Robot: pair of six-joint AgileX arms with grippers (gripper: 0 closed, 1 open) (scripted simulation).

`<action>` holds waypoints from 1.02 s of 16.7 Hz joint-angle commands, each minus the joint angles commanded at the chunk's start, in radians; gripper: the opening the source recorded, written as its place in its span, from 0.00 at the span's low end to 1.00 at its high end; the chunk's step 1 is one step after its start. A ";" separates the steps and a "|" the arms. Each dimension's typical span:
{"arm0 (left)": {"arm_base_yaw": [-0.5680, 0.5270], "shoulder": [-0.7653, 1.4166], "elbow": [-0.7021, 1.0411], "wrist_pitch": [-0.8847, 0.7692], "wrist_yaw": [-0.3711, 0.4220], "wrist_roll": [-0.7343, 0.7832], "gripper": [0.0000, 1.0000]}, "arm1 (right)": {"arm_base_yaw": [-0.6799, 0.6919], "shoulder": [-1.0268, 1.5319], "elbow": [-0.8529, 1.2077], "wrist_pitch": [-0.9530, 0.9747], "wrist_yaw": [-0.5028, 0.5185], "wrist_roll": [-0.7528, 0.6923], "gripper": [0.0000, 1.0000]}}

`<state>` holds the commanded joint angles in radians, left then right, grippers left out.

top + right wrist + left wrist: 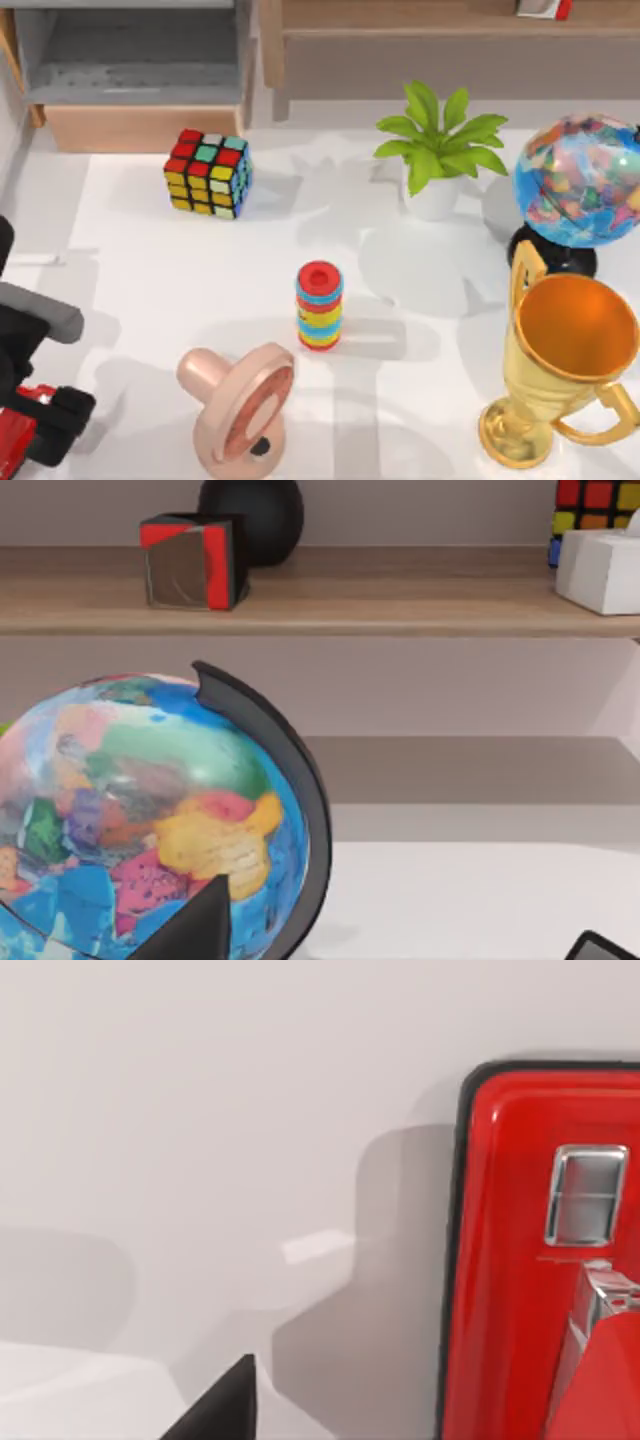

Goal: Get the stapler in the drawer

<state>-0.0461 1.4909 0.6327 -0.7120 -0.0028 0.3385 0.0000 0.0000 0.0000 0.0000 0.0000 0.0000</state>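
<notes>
The red stapler (14,440) lies at the table's front left corner, partly cut by the top view's edge. My left gripper (45,425) hangs right over it, open. In the left wrist view the stapler (530,1260) is close up, and one black fingertip (225,1410) stands apart from its edge with bare table between. The drawer (140,128) is pulled open at the back left, its grey floor (130,75) bare behind the tan front panel. My right gripper (395,950) is open beside the globe (150,820), holding nothing.
On the table stand a Rubik's cube (208,172), a striped ring stack (319,305), a pink round toy (240,405), a potted plant (437,150), a globe (580,185) and a gold trophy (560,370). A brown shelf (450,40) runs along the back.
</notes>
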 joint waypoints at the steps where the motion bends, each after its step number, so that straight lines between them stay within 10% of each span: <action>1: 0.000 0.000 0.000 0.000 0.000 0.000 0.70 | 0.000 0.000 0.000 0.000 0.000 0.000 1.00; 10: 0.000 0.000 0.000 0.000 0.000 0.000 0.02 | 0.000 0.000 0.000 0.000 0.000 0.000 1.00; 17: 0.000 0.000 0.000 0.000 0.000 0.000 0.00 | 0.000 0.000 0.000 0.000 0.000 0.000 1.00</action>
<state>-0.0461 1.4909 0.6327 -0.7120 -0.0028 0.3385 0.0000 0.0000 0.0000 0.0000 0.0000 0.0000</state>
